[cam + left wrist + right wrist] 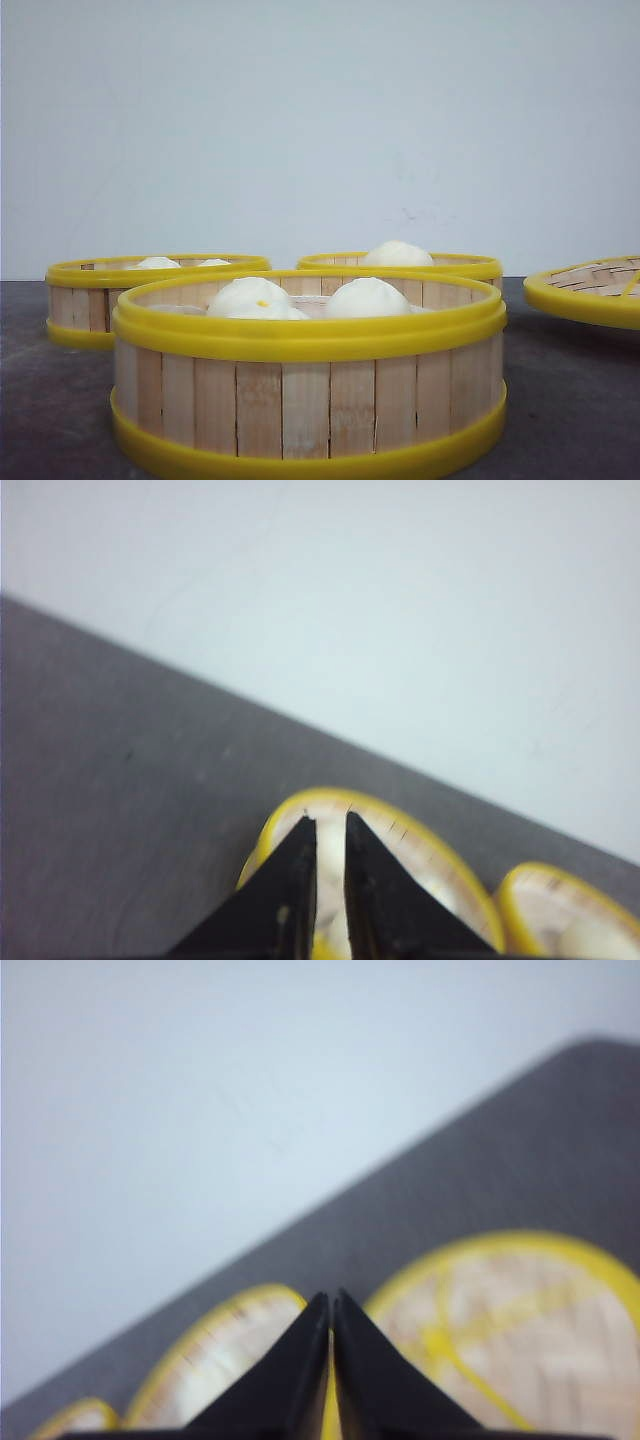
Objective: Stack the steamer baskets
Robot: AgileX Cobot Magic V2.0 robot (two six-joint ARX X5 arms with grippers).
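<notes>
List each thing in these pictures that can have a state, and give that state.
Near steamer basket: uncovered, unstacked, at least three buns inside.
Back left steamer basket: uncovered, unstacked, holds buns.
Back right steamer basket: uncovered, unstacked, one bun showing.
Lid: off, lying apart.
Left gripper: slightly open, empty.
Right gripper: shut, empty.

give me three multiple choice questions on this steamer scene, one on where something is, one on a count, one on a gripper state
1. Where is the lid in the front view?
A. far right
B. far left
C. on the nearest basket

2. How many steamer baskets stand on the table?
A. one
B. three
C. five

3. What is the right gripper holding?
A. a bun
B. a basket rim
C. nothing

Answers: 1 A, its woven face shows at the right edge. 2 B, one near, two behind. 3 C, its fingertips nearly meet over bare air.
</notes>
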